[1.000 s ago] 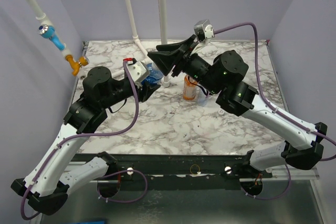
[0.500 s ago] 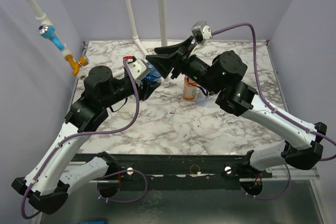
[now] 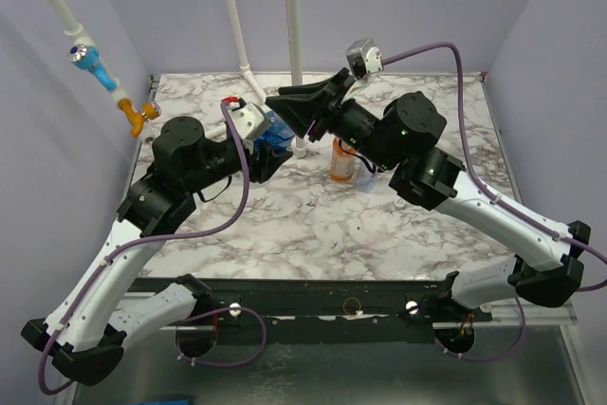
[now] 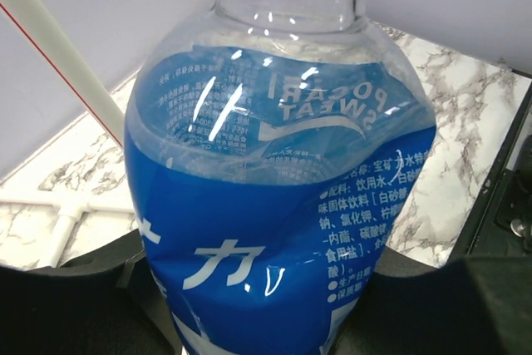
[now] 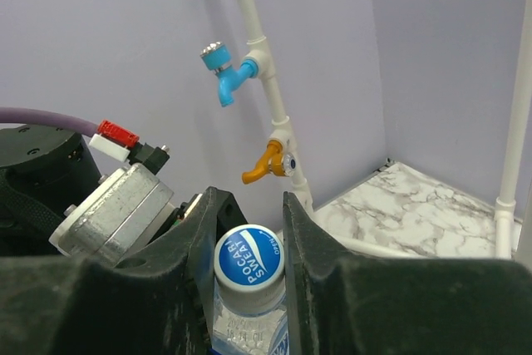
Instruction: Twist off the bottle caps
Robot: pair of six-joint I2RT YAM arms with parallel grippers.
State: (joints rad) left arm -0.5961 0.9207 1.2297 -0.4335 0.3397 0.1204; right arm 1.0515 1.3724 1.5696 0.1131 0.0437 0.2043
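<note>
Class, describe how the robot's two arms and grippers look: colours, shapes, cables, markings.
The left arm and right arm have white links and bulky black joints, each trailed by a purple cable. Green lights glow on the right arm. The left gripper and right gripper are black; the right's fingers are broad wedges. A silver block with a red tab sits at the left wrist.

Two bottles are showing: one blue bottle (image 4: 274,230), one orange bottle (image 3: 340,166). One cap (image 5: 249,257) is showing. Three white pipes (image 3: 232,21) (image 3: 293,16) (image 3: 59,2), two taps (image 3: 90,57) (image 3: 139,118), two arms (image 3: 142,234) (image 3: 493,211) and one table (image 3: 313,234) are also showing.
</note>
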